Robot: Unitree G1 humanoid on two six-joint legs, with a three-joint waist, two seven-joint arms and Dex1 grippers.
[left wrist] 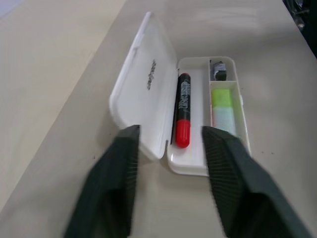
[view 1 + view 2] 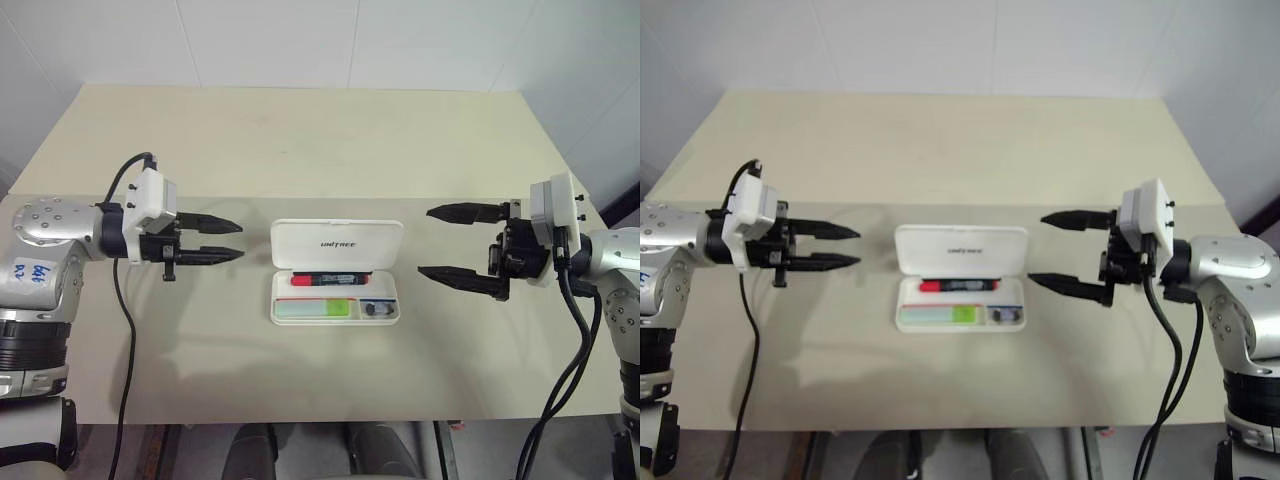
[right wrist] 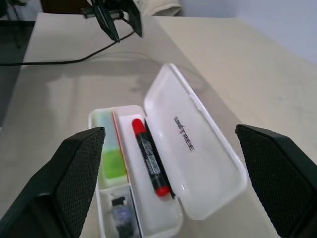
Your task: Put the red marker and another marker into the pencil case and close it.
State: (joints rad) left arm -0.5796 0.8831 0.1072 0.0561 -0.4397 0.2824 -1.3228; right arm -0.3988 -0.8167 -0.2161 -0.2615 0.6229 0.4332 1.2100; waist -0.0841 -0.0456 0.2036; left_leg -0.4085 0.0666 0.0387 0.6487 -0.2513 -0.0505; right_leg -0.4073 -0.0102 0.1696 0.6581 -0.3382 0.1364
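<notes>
The white pencil case (image 2: 337,243) lies in the middle of the table with its lid standing up at the back. Inside, the red marker (image 2: 328,279) rests along the rear channel. The pale green marker (image 2: 315,309) lies in the front compartment. My left gripper (image 2: 238,240) hovers to the left of the case, pointing at it, open with a narrow gap and nothing between its fingers. On the case's right, my right gripper (image 2: 426,241) points inward, wide open and empty. Neither gripper touches the case.
A small dark grey item (image 2: 378,309) sits in the case's right front compartment. The beige table (image 2: 300,140) stretches bare behind the case, and its front edge (image 2: 300,420) runs close below. A black cable (image 2: 122,330) hangs from my left wrist.
</notes>
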